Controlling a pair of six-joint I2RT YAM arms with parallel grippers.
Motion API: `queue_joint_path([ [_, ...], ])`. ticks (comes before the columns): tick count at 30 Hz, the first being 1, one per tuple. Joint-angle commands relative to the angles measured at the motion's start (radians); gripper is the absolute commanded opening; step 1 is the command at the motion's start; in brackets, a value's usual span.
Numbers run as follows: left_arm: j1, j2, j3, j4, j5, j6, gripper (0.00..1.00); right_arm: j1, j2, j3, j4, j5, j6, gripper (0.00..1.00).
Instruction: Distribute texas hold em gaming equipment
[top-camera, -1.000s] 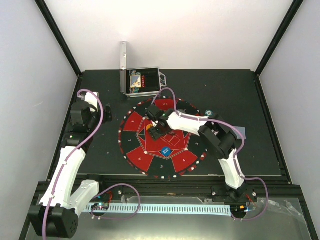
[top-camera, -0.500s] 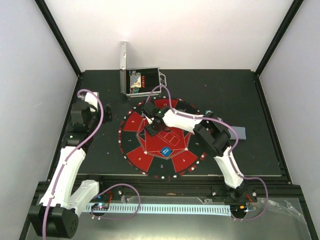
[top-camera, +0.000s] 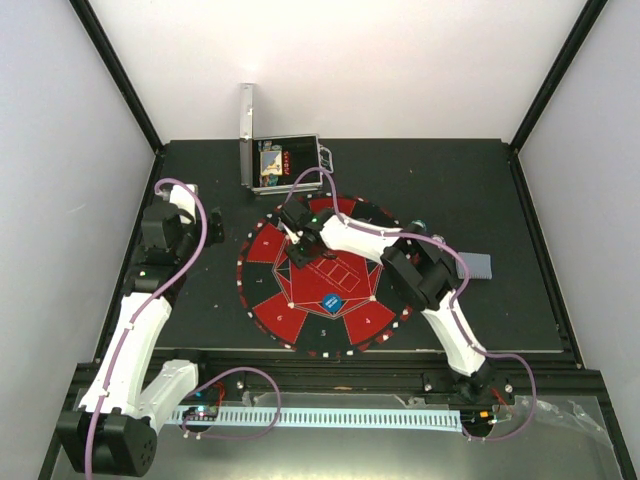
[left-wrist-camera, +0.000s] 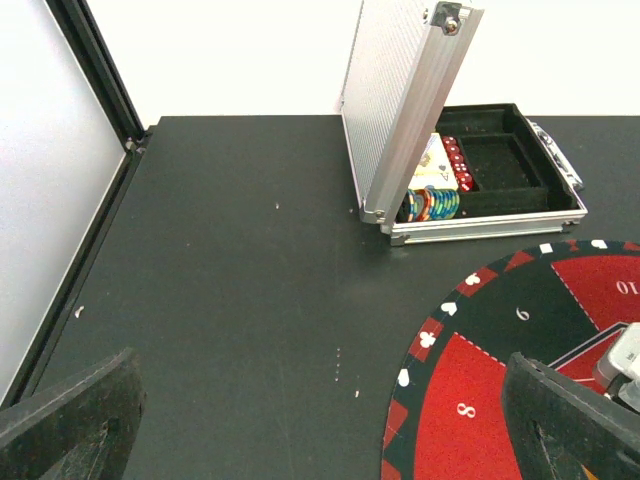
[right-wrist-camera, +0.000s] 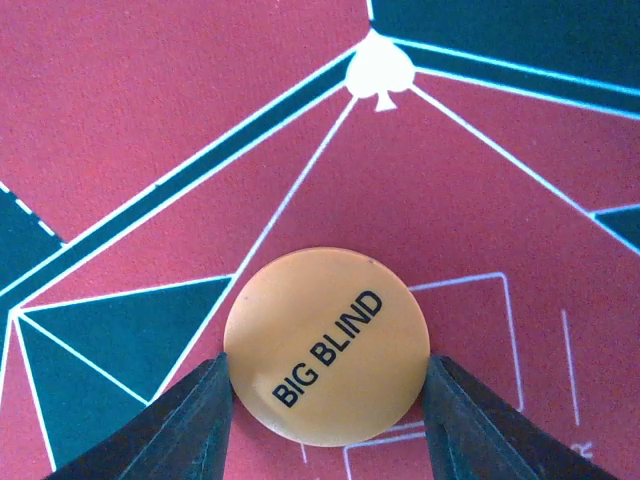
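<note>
In the right wrist view an orange disc (right-wrist-camera: 327, 345) marked BIG BLIND lies flat on the red-and-black mat (right-wrist-camera: 150, 120). My right gripper (right-wrist-camera: 328, 368) has its two fingers pressed against the disc's left and right edges. From above, that gripper (top-camera: 298, 250) is over the mat's upper left part. A blue disc (top-camera: 332, 303) lies nearer the mat's front. Striped poker chips (left-wrist-camera: 432, 204) and red dice sit in the open case. My left gripper (left-wrist-camera: 320, 430) hangs open over bare table, left of the mat, holding nothing.
The silver case (top-camera: 285, 163) stands open at the back, lid upright on its left. A grey-blue card (top-camera: 477, 266) lies right of the mat, and a teal chip (top-camera: 418, 226) sits by the mat's right rim. Black frame posts border the table.
My right arm has moved up and left across the mat, and its jaws have narrowed onto the orange disc. The left arm has stayed still.
</note>
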Motion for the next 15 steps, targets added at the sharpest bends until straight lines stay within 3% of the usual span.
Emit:
queue_joint_path([
  [1, -0.007, -0.001, 0.041, 0.005, -0.005, 0.004, 0.99, 0.001, 0.077, 0.009, 0.001, -0.101, -0.045, 0.52],
  [8, -0.005, -0.001, 0.040, 0.004, -0.005, 0.006, 0.99, 0.014, 0.087, 0.015, 0.006, -0.216, -0.109, 0.50],
  [15, -0.005, -0.001, 0.040, 0.005, -0.005, 0.005, 0.99, 0.070, 0.101, 0.030, -0.010, -0.231, -0.179, 0.51],
])
